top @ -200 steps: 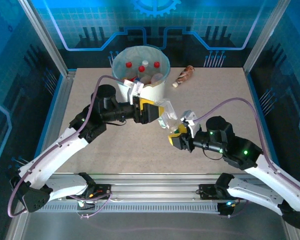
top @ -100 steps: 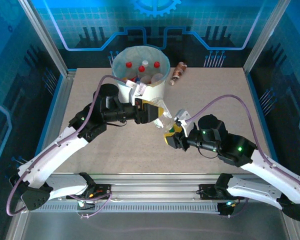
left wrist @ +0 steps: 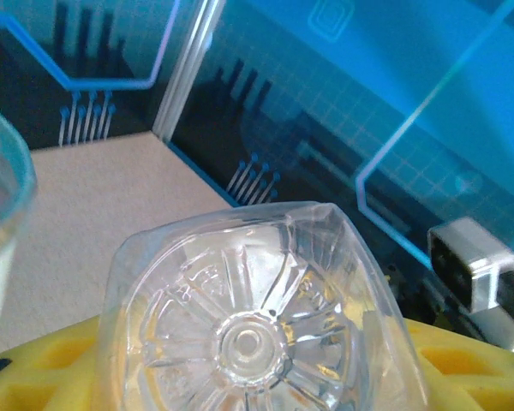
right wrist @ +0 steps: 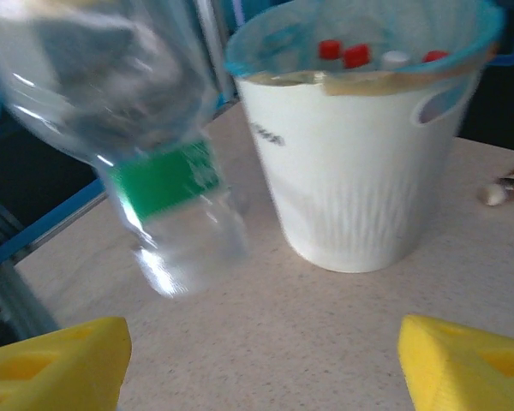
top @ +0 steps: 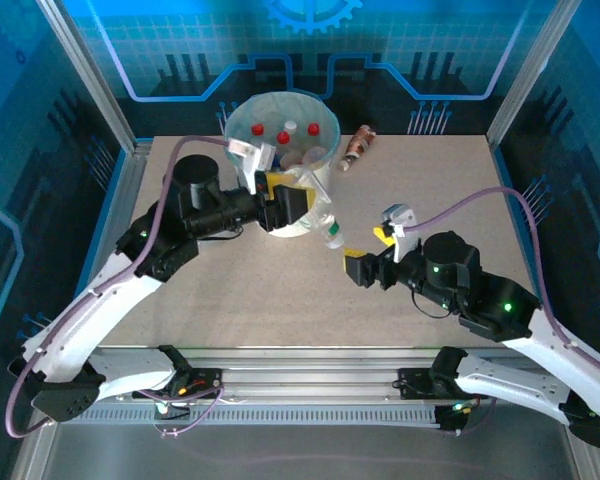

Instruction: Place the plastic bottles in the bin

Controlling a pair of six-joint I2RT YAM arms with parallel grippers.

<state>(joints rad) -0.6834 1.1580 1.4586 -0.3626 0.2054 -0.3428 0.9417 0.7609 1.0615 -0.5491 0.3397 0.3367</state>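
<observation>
Lettering point(right wrist: 265, 134) on the bin point(right wrist: 368, 180) blurs, seemingly unreadable; left claw point(left wrist: 253, 370) grasps a green-labelled bottle point(right wrist: 167, 175), right claw point(right wrist: 261, 355) released.

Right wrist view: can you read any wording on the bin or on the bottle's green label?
On the bin, dark lettering: too small and blurred to read.
On the clear bottle, green label: motion-blurred, unreadable.
No text here can be quoted.
</observation>
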